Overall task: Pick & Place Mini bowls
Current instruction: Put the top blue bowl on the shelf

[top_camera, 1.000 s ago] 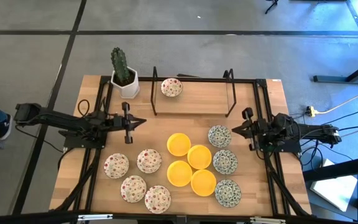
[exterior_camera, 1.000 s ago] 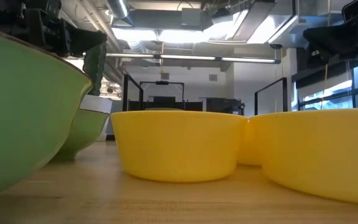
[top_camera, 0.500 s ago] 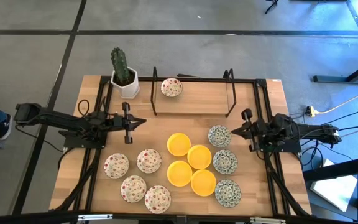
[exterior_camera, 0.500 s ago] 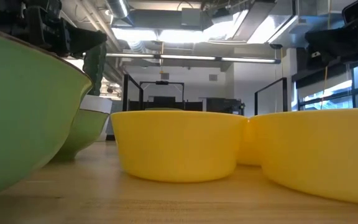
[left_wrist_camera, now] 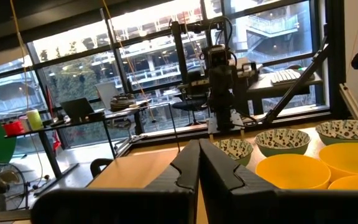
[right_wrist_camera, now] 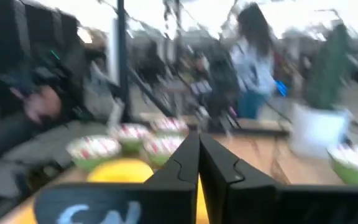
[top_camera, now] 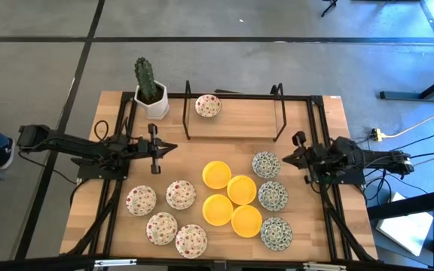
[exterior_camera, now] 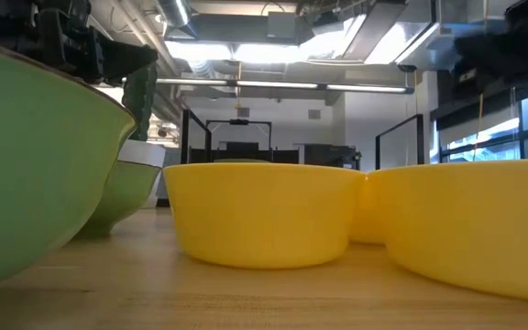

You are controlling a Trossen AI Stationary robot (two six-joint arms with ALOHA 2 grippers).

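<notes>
Mini bowls (top_camera: pixel 240 189) lie clustered on the table's near half, with one speckled bowl (top_camera: pixel 208 106) apart inside the black wire rack (top_camera: pixel 280 113). The right gripper (top_camera: pixel 285 157), fingers closed on nothing, hovers just beside the nearest green-patterned bowl (top_camera: pixel 266 164), which lies ahead and below. The left gripper (top_camera: pixel 173 147), also closed and empty, waits well apart. Being round, the bowls have no long axis. No writing is readable.

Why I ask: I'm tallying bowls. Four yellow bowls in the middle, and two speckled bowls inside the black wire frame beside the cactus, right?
Not quite. The high view shows only one speckled bowl inside the black wire frame beside the cactus, not two. The four yellow bowls in the middle are correct.
</notes>
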